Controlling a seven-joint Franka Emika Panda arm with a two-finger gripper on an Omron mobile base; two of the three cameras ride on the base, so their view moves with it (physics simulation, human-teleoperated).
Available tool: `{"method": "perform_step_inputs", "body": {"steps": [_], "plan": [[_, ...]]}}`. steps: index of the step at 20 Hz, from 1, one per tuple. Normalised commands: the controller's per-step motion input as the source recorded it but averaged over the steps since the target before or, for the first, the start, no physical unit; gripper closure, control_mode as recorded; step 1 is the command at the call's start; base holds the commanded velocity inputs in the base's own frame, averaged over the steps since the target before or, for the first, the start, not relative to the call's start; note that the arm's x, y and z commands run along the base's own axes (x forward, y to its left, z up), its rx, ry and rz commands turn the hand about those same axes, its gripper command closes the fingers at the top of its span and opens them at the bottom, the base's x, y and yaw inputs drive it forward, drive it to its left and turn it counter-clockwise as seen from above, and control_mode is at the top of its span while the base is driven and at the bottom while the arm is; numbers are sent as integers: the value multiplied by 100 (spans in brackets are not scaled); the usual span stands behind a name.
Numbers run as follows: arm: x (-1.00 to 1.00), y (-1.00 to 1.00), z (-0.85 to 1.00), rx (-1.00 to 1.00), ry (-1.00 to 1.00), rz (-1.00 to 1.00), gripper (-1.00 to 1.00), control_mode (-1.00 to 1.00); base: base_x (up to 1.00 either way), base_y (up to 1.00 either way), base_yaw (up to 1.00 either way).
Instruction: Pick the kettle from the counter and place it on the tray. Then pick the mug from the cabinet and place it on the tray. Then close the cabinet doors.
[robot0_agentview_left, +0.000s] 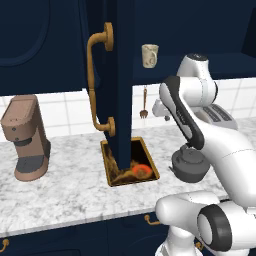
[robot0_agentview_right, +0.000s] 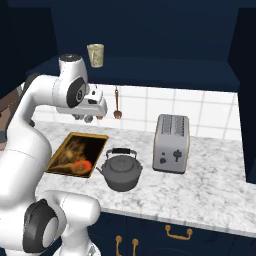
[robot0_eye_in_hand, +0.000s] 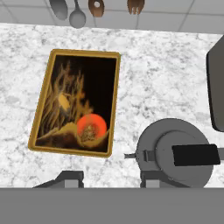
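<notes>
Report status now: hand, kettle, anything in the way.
Hand empty, part open, high above counter. Kettle on counter beside tray, untouched. Mug on cabinet shelf. Open door overhangs tray.

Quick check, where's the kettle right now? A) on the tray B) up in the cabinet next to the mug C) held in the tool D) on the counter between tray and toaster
D: the kettle sits on the counter, right of the tray and left of the toaster, untouched.
</notes>
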Motion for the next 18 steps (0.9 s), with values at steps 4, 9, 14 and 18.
{"method": "perform_step_inputs", "body": {"steps": [4, 9, 14, 18], "plan": [[-4, -2, 0, 0, 0, 0, -100, -100, 0, 0, 0], [-19, -6, -2, 0, 0, -34, -100, -100, 0, 0, 0], [0, -35, -11, 0, 0, -52, -100, -100, 0, 0, 0], [0, -48, -9, 1, 8, -21, -100, -100, 0, 0, 0]]}}
